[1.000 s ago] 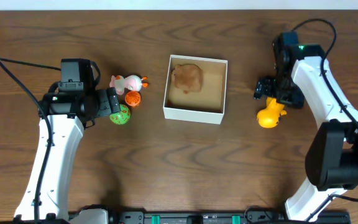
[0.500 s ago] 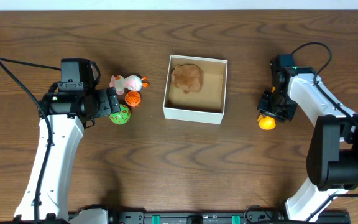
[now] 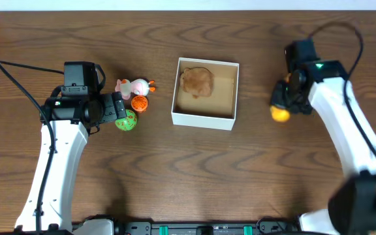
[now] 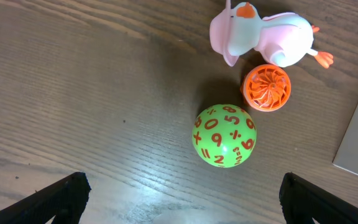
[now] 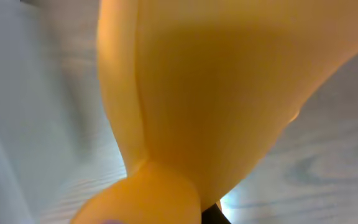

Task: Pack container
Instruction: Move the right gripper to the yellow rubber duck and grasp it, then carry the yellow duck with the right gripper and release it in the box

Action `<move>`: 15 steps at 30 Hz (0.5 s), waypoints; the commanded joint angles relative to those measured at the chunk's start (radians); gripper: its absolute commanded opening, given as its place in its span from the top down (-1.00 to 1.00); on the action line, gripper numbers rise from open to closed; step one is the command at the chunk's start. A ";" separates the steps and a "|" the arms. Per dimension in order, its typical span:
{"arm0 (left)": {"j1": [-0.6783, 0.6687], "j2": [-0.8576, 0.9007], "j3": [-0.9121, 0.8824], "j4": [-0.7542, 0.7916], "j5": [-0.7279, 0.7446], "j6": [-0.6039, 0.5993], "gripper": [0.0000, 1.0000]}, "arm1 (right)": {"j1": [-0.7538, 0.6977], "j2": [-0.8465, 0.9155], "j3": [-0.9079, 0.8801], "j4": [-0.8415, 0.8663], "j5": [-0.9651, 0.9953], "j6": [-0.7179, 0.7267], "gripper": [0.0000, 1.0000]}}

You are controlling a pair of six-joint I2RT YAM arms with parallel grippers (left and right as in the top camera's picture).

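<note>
Overhead view: the container (image 3: 204, 117) sits at the middle of the table, open side up, with a brown toy (image 3: 196, 81) lying in its far left part. To its right and apart from it, the right gripper (image 3: 281, 104) is closed around a yellow toy (image 3: 279, 115), most of which is hidden under the wrist. In the right wrist view the yellow toy (image 5: 216, 93) fills about half the frame, right against the lens; only a bit of a black finger shows at the bottom edge.

Left of the container, the left gripper (image 3: 121, 109) is over a group of three toys. In the left wrist view its fingertips (image 4: 64, 194) stand wide apart at the near corners, holding and touching nothing. The green number ball (image 4: 224, 135) lies ahead of the gap. Just beyond it are an orange ridged ball (image 4: 266, 88) and a pink and white duck (image 4: 263, 38), the two touching or nearly so.
</note>
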 commanded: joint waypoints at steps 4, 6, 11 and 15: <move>0.000 -0.002 0.024 0.000 -0.005 0.008 -0.96 | 0.198 -0.151 0.075 0.058 -0.021 0.046 0.97; 0.000 -0.002 0.024 0.000 -0.005 0.008 -0.96 | 0.254 -0.147 0.074 0.103 -0.020 0.054 0.97; 0.000 -0.002 0.024 0.000 -0.005 0.008 -0.96 | 0.361 -0.062 0.071 0.221 -0.018 0.064 0.98; 0.000 -0.002 0.024 0.000 -0.005 0.008 -0.96 | 0.398 0.053 0.071 0.315 -0.007 0.057 0.98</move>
